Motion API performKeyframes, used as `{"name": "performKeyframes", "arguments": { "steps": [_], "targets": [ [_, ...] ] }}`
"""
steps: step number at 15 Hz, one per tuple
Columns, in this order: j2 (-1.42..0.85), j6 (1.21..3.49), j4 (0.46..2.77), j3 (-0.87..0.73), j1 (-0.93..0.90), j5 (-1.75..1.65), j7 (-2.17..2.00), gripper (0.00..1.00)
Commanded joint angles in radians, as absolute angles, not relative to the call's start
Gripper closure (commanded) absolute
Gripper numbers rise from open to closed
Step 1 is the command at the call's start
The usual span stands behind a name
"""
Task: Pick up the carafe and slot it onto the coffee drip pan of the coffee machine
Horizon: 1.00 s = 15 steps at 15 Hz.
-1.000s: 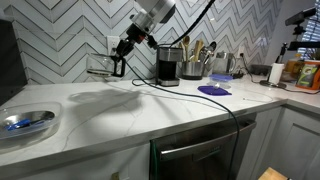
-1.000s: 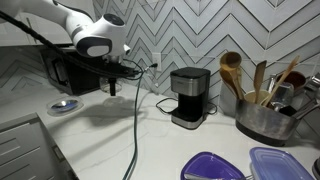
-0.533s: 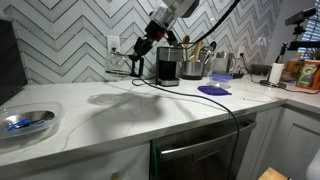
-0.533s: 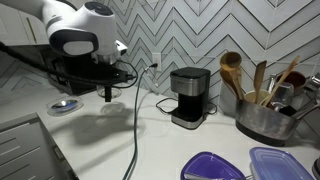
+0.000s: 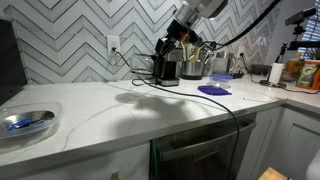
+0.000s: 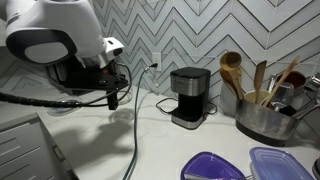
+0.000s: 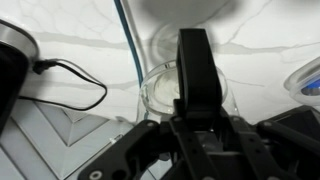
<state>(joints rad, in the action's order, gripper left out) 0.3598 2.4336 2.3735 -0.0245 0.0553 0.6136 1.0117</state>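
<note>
My gripper [image 5: 165, 50] is shut on the black handle of the carafe [image 5: 147, 68], a clear glass pot that hangs above the counter just beside the black coffee machine [image 5: 167, 68]. In the wrist view my gripper [image 7: 192, 112] clamps the handle, with the carafe's glass body [image 7: 160, 88] below it and the coffee machine [image 7: 10, 60] at the left edge. In an exterior view the coffee machine [image 6: 188, 95] stands by the wall with its coffee drip pan [image 6: 185, 122] bare, and my gripper [image 6: 110, 88] is to its left.
A metal canister of wooden utensils [image 5: 194, 66] stands beside the machine. A purple disc [image 5: 213, 90] lies near it and a blue-tinted glass dish [image 5: 25, 122] sits far off on the counter. The machine's black cord [image 7: 70, 85] loops on the counter. A teal cable [image 5: 225, 110] hangs over the front edge.
My arm has carried the carafe across the counter toward the coffee machine. It is now right beside the machine.
</note>
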Motion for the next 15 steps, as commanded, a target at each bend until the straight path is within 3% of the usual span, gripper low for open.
{"name": "performKeyframes", "arguments": {
  "steps": [1,8,9,15],
  "targets": [
    [0.437,2.522,2.448,-0.055,0.058,0.464,0.867,0.93],
    [0.454,2.56,2.458,-0.198,0.012,0.369,0.844,0.93],
    [0.415,2.526,2.425,-0.183,0.014,0.345,0.794,0.7],
    [0.421,2.536,2.428,-0.21,-0.001,0.349,0.816,0.7]
  ]
}}
